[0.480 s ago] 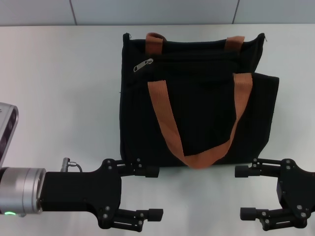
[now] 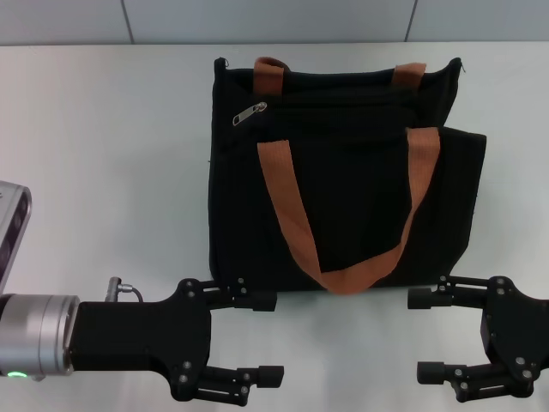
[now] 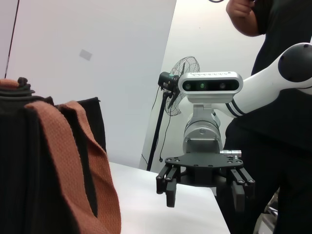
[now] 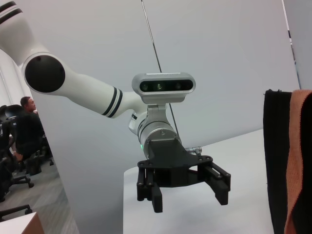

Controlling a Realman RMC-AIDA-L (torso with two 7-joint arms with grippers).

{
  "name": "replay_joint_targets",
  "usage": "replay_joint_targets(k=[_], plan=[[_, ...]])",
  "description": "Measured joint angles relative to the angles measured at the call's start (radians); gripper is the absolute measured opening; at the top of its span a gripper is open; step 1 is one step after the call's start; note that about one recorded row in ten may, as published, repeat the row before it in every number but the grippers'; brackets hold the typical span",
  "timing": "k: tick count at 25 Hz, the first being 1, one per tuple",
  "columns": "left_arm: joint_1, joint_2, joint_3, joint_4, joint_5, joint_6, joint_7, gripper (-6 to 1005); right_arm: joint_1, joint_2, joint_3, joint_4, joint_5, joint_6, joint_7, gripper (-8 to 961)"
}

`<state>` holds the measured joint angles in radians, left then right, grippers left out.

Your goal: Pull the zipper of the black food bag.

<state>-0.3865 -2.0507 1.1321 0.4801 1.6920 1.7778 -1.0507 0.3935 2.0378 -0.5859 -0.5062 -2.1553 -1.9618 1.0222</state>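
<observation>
The black food bag stands upright on the white table, with orange-brown strap handles across its front. The silver zipper pull rests near the bag's upper left corner on the black zip track. My left gripper is open near the table's front edge, just below the bag's lower left corner. My right gripper is open, just below the bag's lower right corner. Neither touches the bag. The bag's edge shows in the left wrist view and the right wrist view. Each wrist view shows the other gripper, open: the right one and the left one.
A grey wall runs behind the table's far edge. A person stands behind the right arm, near a fan. Another person sits far off.
</observation>
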Motion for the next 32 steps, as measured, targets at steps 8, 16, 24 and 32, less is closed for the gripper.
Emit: replay_joint_targets(k=[8,16,24,32], plan=[[0.000,0.008,-0.021,0.000,-0.003,0.005,0.000,791,-0.001,0.000,0.005,0.000,0.000,0.003,-0.001,826],[0.026,0.023,-0.397,-0.010,-0.010,0.087,-0.004,776,-0.003,-0.001,0.006,0.000,0.000,0.003,-0.001,824],[0.009,0.026,-0.631,-0.065,-0.007,-0.051,0.001,762,-0.005,-0.001,0.006,0.000,0.000,0.003,-0.001,823],[-0.066,-0.002,-0.524,-0.076,0.034,-0.215,0.095,747,-0.004,-0.001,0.002,0.000,0.000,0.023,0.000,822]])
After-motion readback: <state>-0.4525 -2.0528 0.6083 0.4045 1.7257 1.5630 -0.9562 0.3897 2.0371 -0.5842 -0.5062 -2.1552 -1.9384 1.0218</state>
